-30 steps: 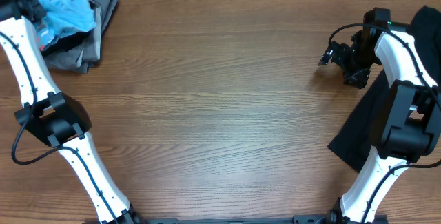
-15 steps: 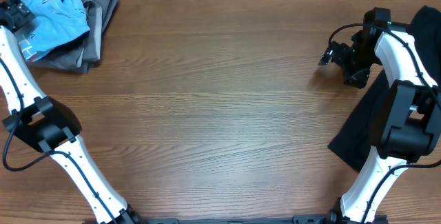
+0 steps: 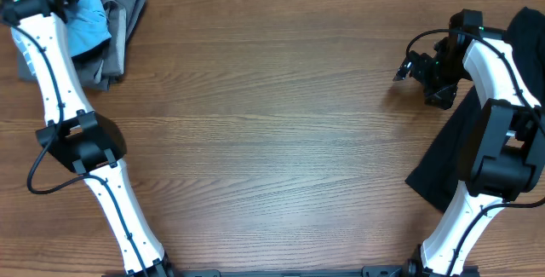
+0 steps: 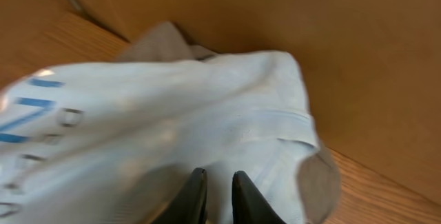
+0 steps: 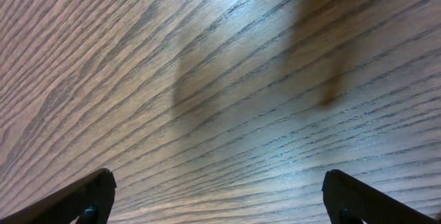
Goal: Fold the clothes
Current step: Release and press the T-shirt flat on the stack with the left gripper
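1. Left gripper (image 4: pixel 219 177): reached to the table's far left corner. Its fingers (image 4: pixel 195 195) are drawn almost together and hold nothing, above the pale fabric.
2. Sky-blue T-shirt (image 3: pixel 92 13): bunched under the left gripper, lying on top of the grey garment (image 3: pixel 125 20). Lettering shows on its cloth in the left wrist view.
3. Right gripper (image 5: pixel 219 182): fingers spread wide apart with nothing between them, above bare wooden table (image 3: pixel 255 124).
4. Black garment (image 3: pixel 447 153): draped at the table's right edge, beside the right arm.
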Robot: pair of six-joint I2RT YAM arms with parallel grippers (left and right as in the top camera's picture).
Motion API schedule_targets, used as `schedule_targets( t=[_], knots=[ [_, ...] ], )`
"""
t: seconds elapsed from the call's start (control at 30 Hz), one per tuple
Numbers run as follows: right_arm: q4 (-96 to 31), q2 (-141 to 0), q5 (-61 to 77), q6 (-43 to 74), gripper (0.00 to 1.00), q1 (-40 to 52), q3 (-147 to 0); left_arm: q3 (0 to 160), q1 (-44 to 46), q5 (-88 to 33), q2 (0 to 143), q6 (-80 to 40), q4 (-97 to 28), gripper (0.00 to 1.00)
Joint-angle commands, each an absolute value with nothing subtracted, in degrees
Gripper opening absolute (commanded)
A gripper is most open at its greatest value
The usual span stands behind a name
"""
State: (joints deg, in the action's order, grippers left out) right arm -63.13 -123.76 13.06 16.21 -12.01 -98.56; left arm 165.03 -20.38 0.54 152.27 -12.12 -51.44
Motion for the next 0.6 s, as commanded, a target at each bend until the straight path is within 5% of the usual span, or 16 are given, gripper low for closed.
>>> schedule_targets(
  t=[0.0, 0.43, 0.57],
  knots=[
    [-63.1, -123.6, 12.5, 15.7, 1.00, -12.2, -98.6, 161.1, -19.4, 0.0, 151.2, -12.9, -51.5, 0.16],
    [-63.1, -123.6, 12.5, 15.7, 1.00, -12.2, -98.6, 152.8, -18.1, -3.0, 150.3, -12.9, -48.9, 0.10],
    [-63.1, -123.6, 12.5, 15.7, 1.00, -12.2, -98.6, 157.5, -17.5, -5.4, 147.4, -12.8, -49.4, 0.19]
  ],
)
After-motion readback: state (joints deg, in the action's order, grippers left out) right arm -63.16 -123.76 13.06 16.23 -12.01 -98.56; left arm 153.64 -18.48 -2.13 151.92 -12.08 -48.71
